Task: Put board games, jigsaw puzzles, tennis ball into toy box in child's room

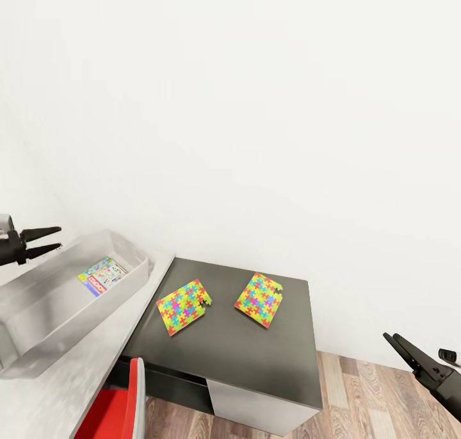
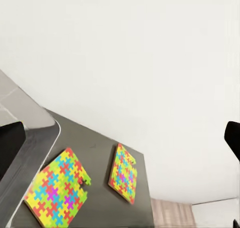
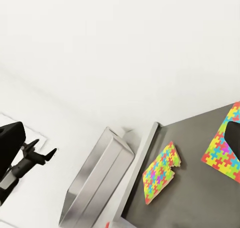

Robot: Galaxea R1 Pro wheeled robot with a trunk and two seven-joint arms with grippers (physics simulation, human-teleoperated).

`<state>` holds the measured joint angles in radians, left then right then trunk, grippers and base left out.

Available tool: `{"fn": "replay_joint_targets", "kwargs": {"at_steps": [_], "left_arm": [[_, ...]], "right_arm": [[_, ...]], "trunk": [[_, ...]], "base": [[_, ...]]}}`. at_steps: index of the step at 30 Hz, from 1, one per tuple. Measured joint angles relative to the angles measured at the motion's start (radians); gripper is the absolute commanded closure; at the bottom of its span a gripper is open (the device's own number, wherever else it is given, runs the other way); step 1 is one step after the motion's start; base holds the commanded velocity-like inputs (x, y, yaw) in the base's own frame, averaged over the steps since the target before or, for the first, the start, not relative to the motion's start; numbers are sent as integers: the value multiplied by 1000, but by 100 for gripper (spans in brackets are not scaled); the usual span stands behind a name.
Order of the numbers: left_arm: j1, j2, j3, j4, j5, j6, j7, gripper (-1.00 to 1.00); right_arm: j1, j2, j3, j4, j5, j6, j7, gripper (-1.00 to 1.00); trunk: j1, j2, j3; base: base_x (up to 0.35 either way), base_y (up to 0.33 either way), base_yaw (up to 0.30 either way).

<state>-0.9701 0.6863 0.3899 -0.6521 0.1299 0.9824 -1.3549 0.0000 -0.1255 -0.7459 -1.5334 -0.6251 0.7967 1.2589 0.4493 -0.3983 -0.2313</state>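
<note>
Two jigsaw puzzles (image 1: 184, 306) (image 1: 259, 299) lie flat and apart on the dark grey end of the table (image 1: 256, 362). The light grey toy box (image 1: 61, 298) stands on the lighter table top to their left, with one colourful board game (image 1: 102, 275) lying flat inside it. My left gripper (image 1: 61, 238) hovers open over the box's far left rim, holding nothing. My right gripper (image 1: 390, 336) hangs open and empty over the floor, right of the table. The right wrist view takes in the box (image 3: 97, 180) and both puzzles (image 3: 160, 173) (image 3: 225, 155). The tennis ball is out of view.
A red chair (image 1: 115, 407) stands at the table's near edge, below the box. A white wall (image 1: 256, 106) runs right behind the table. Wooden floor (image 1: 384, 400) lies to the right of the table's white cabinet front (image 1: 256, 407).
</note>
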Motion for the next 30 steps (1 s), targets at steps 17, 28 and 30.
{"fn": "replay_joint_targets", "kwargs": {"at_steps": [17, 28, 30], "left_arm": [[305, 23, -13, -303, 7, -13, -212, -100], [495, -25, -10, -482, 143, -7, -212, -100], [525, -27, -9, -495, 175, -10, -212, -100]], "right_arm": [[0, 1, 0, -1, 1, -1, 0, -100], [0, 2, 0, 0, 2, -2, 0, -100], [0, 2, 0, 0, 2, -2, 0, -100]], "trunk": [[0, 0, 14], [0, 0, 28], [0, 0, 30]], "base": [[0, 0, -117], [0, 0, -186], [0, 0, -188]]}}
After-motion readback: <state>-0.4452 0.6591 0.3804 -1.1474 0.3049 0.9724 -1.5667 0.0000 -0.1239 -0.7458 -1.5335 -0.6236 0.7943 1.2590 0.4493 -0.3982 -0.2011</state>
